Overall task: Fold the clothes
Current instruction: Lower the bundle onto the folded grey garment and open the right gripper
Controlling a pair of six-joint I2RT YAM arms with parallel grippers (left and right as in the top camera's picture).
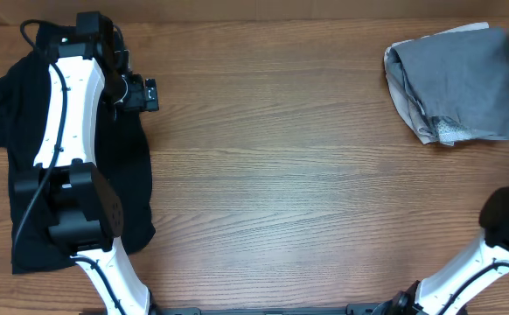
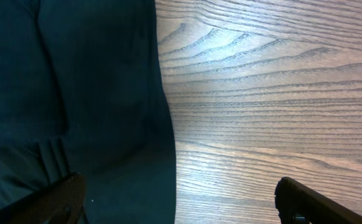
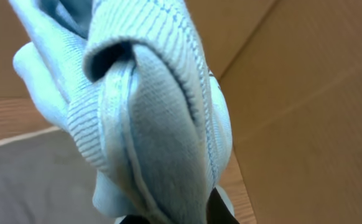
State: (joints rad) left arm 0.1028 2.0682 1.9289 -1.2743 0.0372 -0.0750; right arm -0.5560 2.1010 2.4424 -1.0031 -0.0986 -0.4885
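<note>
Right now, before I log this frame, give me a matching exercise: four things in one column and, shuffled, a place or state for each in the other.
Things:
1. black garment
2. grey garment
3. light blue cloth
4. left gripper

Places or states:
A. open, above a dark fabric edge
B. folded, at the far right corner of the table
C. held up in the right gripper
D. lying at the table's left side, under the left arm

Pairs: 1-D, 2-B, 3-C, 4-A.
</note>
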